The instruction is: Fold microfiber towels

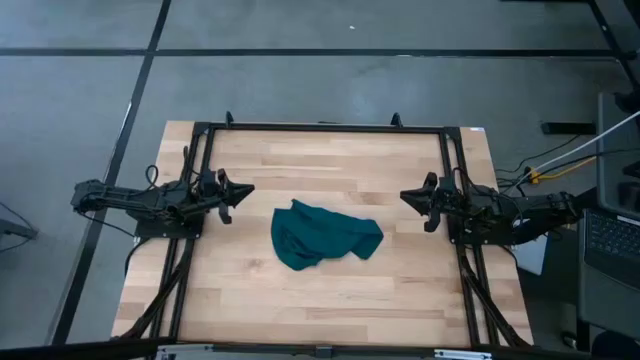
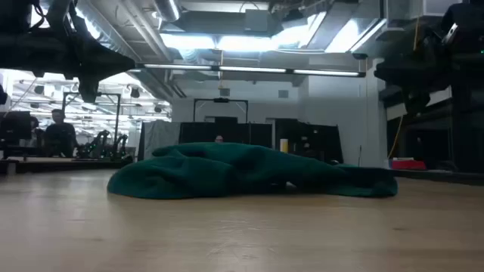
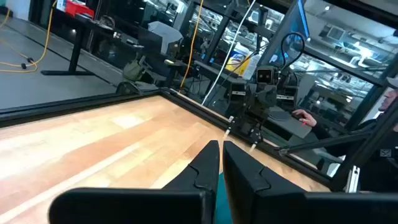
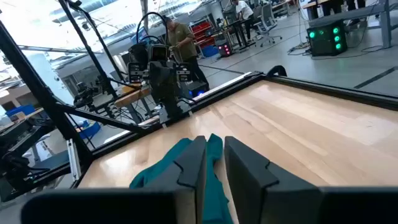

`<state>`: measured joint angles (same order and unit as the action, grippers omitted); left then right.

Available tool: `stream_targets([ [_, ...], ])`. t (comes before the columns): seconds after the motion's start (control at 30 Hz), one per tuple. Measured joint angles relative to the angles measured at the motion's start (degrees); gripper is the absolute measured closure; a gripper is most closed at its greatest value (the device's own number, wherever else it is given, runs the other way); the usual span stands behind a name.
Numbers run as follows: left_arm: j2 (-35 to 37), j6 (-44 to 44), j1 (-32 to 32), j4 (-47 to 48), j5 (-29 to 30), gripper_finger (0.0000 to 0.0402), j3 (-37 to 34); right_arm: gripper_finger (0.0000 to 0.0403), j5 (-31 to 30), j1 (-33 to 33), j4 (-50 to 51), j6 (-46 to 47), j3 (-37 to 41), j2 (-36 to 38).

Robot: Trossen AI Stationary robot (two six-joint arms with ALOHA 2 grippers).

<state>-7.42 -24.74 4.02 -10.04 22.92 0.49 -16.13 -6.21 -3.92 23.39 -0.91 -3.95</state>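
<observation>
The microfiber towel (image 1: 325, 238), a dark teal-green cloth, lies crumpled in a loose heap on the middle of the wooden table. In the low view the towel (image 2: 249, 172) is a low mound resting on the tabletop. My left gripper (image 1: 240, 195) hovers left of it, pointing at it, with its fingers shut (image 3: 221, 158) and nothing between them. My right gripper (image 1: 408, 197) hovers right of the towel and faces it, its fingers a narrow gap apart (image 4: 215, 155). Part of the towel (image 4: 161, 171) shows past them. Neither gripper touches the cloth.
A black metal frame (image 1: 320, 127) runs along the table's far edge and down both sides under the arms. Bare wood (image 1: 320, 310) lies between the towel and the near edge. People and workbenches (image 2: 59, 132) show in the room beyond the table.
</observation>
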Motion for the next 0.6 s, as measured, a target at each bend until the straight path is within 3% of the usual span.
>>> stream_targets([
  [0.33, -0.83, 3.52, -0.01, 0.56, -0.11, 0.0384, 0.22, 0.0351, 0.58, -0.01, -0.30, -0.01, -0.06, 0.00],
  [0.47, -3.03, 10.83, -0.01, 10.87, -0.44, 0.0384, 5.64, 0.0354, 2.55, -0.01, -0.19, -0.51, -1.66, -0.02],
  [0.6, -10.63, 17.29, -0.03, 25.20, -1.32, 0.0384, 14.09, 0.0347, 6.59, 0.00, 3.85, -1.29, -5.92, -0.02],
])
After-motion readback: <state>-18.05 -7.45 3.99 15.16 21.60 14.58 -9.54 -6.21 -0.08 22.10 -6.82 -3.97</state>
